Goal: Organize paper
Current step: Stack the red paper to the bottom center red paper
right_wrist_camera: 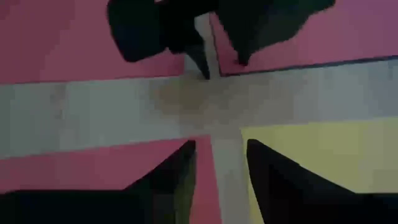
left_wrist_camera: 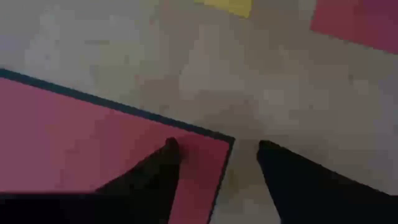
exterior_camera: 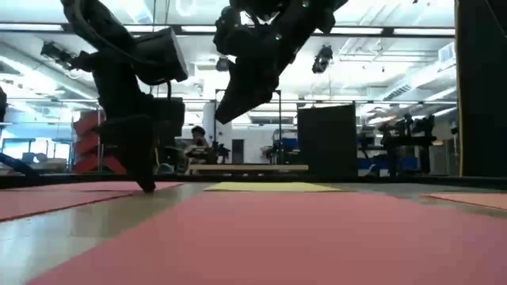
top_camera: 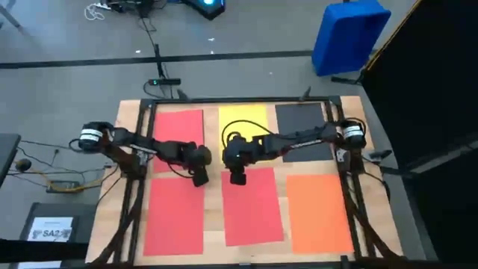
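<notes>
The pale wooden desk (top_camera: pixel 215 149) carries six flat matte paper (top_camera: pixel 252 205) sheets in two rows: red, yellow, dark grey; red, red, orange. The low view shows the room behind. Left gripper (top_camera: pixel 200 178) fingers (left_wrist_camera: pixel 163 160) spread open over a red corner; right gripper (top_camera: pixel 237 178) fingers part-open, empty.

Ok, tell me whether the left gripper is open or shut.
Open: the left gripper shows a clear gap between its fingers, straddling the red sheet's corner.

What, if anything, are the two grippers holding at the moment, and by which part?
Nothing. The left gripper stands open over a red sheet's corner; the right gripper is open above bare table.
</notes>
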